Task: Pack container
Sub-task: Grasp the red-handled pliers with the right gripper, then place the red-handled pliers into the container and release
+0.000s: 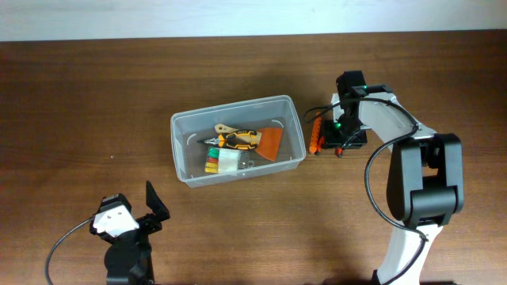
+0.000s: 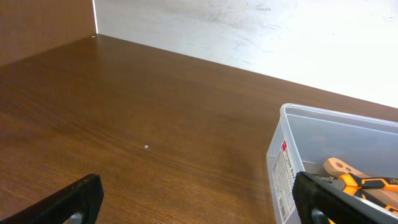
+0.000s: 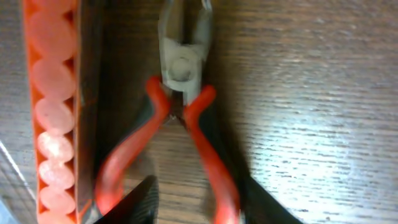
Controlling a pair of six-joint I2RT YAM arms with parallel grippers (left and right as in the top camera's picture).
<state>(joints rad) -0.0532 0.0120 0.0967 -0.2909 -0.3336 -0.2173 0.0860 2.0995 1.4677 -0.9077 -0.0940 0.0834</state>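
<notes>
The clear plastic container (image 1: 234, 106) stands mid-table and holds orange-handled pliers (image 1: 238, 138), an orange scraper (image 1: 272, 143) and a small box of coloured bits (image 1: 221, 161). Its left wall shows in the left wrist view (image 2: 281, 163). My right gripper (image 1: 339, 144) is down at the table just right of the container. In the right wrist view its fingers (image 3: 205, 208) are open, with the right handle of the red-handled pliers (image 3: 181, 68) between them. My left gripper (image 1: 135, 206) is open and empty near the front left edge (image 2: 199, 202).
An orange strip of bits (image 1: 315, 136) lies between the container and my right gripper, close along the red pliers (image 3: 53, 106). Bare brown wood surrounds the container. A pale wall runs behind the table's far edge (image 2: 249, 31).
</notes>
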